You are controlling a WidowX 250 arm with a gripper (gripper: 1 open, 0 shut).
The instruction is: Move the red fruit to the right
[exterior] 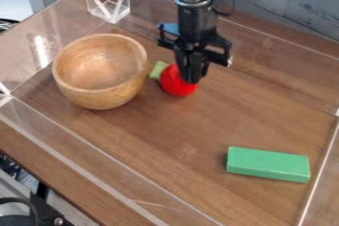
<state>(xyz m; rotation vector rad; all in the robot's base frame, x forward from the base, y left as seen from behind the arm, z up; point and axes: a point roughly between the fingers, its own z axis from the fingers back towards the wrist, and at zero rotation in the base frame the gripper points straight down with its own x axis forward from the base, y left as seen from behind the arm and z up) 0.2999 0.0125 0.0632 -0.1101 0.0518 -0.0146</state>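
Wooden bowl [99,69] near the left edge of the table [199,141], upright, hollow bare (pale inside, darker rim). Flat green block [268,164] well apart from it, lying close to the right edge toward the near right corner. Clear low walls [79,170] round the table's edges. Clear folded piece [107,5] at the far left corner, standing on the far edge.
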